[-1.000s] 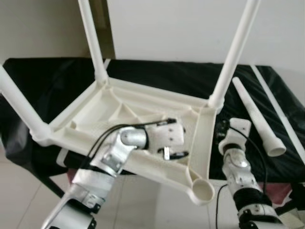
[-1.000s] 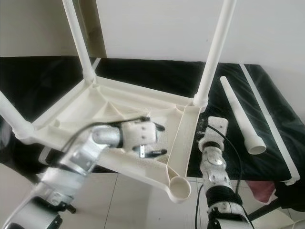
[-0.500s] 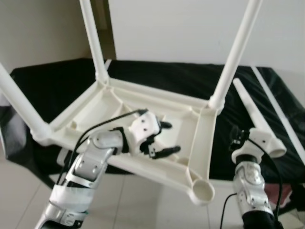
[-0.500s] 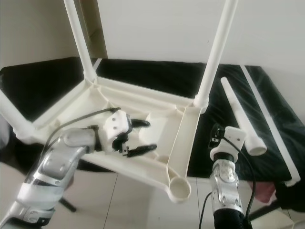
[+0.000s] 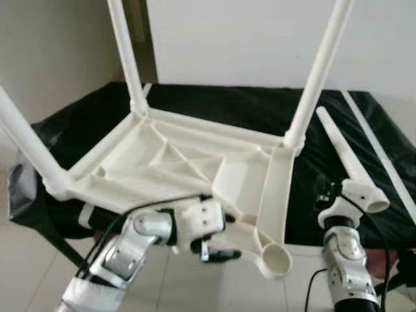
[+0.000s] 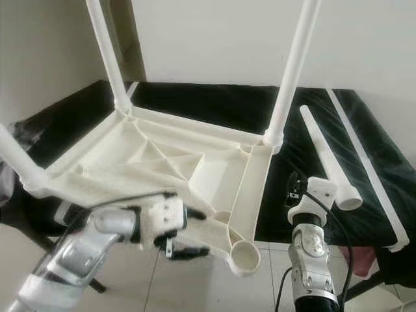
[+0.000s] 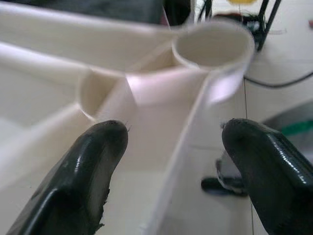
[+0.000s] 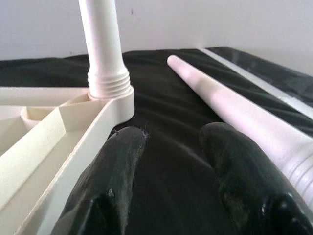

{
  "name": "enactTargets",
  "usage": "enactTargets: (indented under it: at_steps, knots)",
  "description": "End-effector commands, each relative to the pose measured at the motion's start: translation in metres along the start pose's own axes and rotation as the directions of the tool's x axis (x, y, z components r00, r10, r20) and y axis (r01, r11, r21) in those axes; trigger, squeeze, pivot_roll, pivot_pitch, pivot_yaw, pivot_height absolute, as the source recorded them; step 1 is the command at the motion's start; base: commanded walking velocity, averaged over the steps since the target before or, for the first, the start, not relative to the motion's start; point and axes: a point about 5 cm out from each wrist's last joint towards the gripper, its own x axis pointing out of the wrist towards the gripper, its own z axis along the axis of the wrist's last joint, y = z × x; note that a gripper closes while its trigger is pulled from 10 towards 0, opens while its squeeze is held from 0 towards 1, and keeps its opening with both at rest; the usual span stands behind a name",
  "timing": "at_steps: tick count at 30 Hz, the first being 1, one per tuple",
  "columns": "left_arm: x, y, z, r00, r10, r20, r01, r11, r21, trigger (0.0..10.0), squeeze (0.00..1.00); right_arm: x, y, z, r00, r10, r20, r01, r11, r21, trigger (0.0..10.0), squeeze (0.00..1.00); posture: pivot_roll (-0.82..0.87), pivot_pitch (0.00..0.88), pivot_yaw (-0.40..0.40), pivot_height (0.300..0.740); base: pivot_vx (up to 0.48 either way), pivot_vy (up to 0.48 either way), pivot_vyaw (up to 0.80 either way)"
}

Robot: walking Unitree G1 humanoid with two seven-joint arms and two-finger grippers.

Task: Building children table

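Observation:
A white plastic children's table (image 5: pixel 195 162) lies upside down on a black-covered surface, with three legs standing up from its corners. The near right corner socket (image 5: pixel 276 260) holds no leg. A loose white leg (image 5: pixel 348 159) lies on the cloth to the right. My left gripper (image 5: pixel 224 239) is open at the table's near rail, close to that socket (image 7: pixel 212 44), with the rail between its fingers (image 7: pixel 93 166). My right gripper (image 8: pixel 171 142) is open and holds nothing. It hovers over the cloth between the far right leg (image 8: pixel 102 44) and the loose leg (image 8: pixel 234 107).
A long thin white strip (image 5: pixel 383 153) lies along the right side of the black cloth (image 5: pixel 227 107). A pale tiled floor (image 5: pixel 182 286) lies below the near edge. A white wall stands behind, and something red (image 5: pixel 374 260) sits low at the right.
My left gripper has pulled out of the table's underside and dropped to the near rail beside the bare socket. My right gripper moved right, away from the frame, toward the loose leg.

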Motion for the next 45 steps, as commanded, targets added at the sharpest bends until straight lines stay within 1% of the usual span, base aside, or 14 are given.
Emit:
enactTargets:
  at_steps: [1,4,10,20,26,28,32,34,36,40,42,43,44,45]
  knots:
    - [0.001,0.000,-0.007,0.998,0.039,-0.051,-0.038,0.999,0.024,10.0,0.00,-0.002,0.002,-0.001,1.000,0.002,-0.013,-0.002,1.000,0.014,10.0,0.00,0.01,0.025,0.021,0.740,0.000,0.000,0.00]
    - [0.000,-0.001,-0.013,0.995,0.041,-0.090,-0.037,0.998,0.042,10.0,0.00,-0.002,0.002,-0.001,1.000,-0.001,-0.019,0.001,1.000,0.007,10.0,0.00,0.01,0.029,0.022,0.740,0.000,0.000,0.00]
    - [0.001,0.025,-0.020,0.949,0.272,-0.158,-0.250,0.957,0.146,10.0,0.00,-0.005,0.005,-0.002,1.000,-0.003,-0.027,0.004,1.000,0.018,10.0,0.00,0.01,0.036,0.026,0.740,0.000,0.000,0.00]
    - [0.012,0.039,-0.013,0.901,0.417,-0.120,-0.405,0.907,0.116,10.0,0.00,-0.006,0.008,-0.003,0.999,-0.006,-0.039,0.007,0.999,0.038,10.0,0.00,0.00,0.038,0.026,0.740,0.000,0.000,0.00]
    - [0.021,0.063,-0.002,0.831,0.551,-0.074,-0.544,0.833,0.097,10.0,0.00,-0.003,0.004,-0.003,0.999,-0.013,-0.046,0.014,1.000,0.022,10.0,0.00,0.00,0.036,0.026,0.740,0.000,0.000,0.00]
    - [0.024,0.080,0.004,0.769,0.635,-0.070,-0.630,0.772,0.081,10.0,0.00,0.001,-0.003,-0.001,0.998,-0.046,-0.034,0.045,0.999,-0.021,10.0,0.00,-0.01,0.035,0.028,0.740,0.000,0.000,0.00]
    - [0.024,0.087,0.005,0.735,0.674,-0.073,-0.670,0.738,0.074,10.0,0.00,0.002,-0.006,-0.001,0.998,-0.056,-0.031,0.055,0.998,-0.024,10.0,0.00,-0.01,0.035,0.028,0.740,0.000,0.000,0.00]
    - [0.020,0.097,0.005,0.682,0.726,-0.090,-0.728,0.685,0.017,10.0,0.00,0.002,-0.013,0.000,0.996,-0.082,-0.024,0.081,0.995,-0.050,10.0,0.00,-0.02,0.037,0.037,0.740,0.000,0.000,0.00]
    - [0.019,0.099,0.005,0.667,0.739,-0.093,-0.742,0.670,0.001,10.0,0.00,0.002,-0.017,0.001,0.995,-0.098,-0.020,0.096,0.994,-0.058,10.0,0.00,-0.03,0.037,0.039,0.740,0.000,0.000,0.00]
    - [0.017,0.101,0.004,0.660,0.746,-0.092,-0.750,0.660,-0.036,10.0,0.00,0.002,-0.022,0.001,0.993,-0.113,-0.016,0.112,0.991,-0.074,10.0,0.00,-0.03,0.039,0.043,0.740,0.000,0.000,0.00]
    - [0.018,0.098,0.013,0.704,0.710,-0.003,-0.707,0.700,-0.103,10.0,0.00,0.000,-0.034,0.002,0.986,-0.169,-0.006,0.168,0.979,-0.112,10.0,0.00,-0.03,0.040,0.046,0.740,0.000,0.000,0.00]
    - [0.018,0.098,0.013,0.704,0.710,-0.003,-0.707,0.700,-0.103,10.0,0.00,0.000,-0.034,0.002,0.986,-0.169,-0.006,0.168,0.979,-0.112,10.0,0.00,-0.03,0.040,0.046,0.740,0.000,0.000,0.00]
    - [0.019,0.093,0.021,0.745,0.664,0.068,-0.650,0.745,-0.148,10.0,0.00,-0.001,-0.044,0.003,0.975,-0.223,0.004,0.221,0.966,-0.130,10.0,0.00,-0.03,0.041,0.045,0.740,0.000,0.000,0.00]
    - [0.019,0.093,0.021,0.745,0.664,0.068,-0.650,0.745,-0.148,10.0,0.00,-0.001,-0.044,0.003,0.975,-0.223,0.004,0.221,0.966,-0.130,10.0,0.00,-0.03,0.041,0.045,0.740,0.000,0.000,0.00]
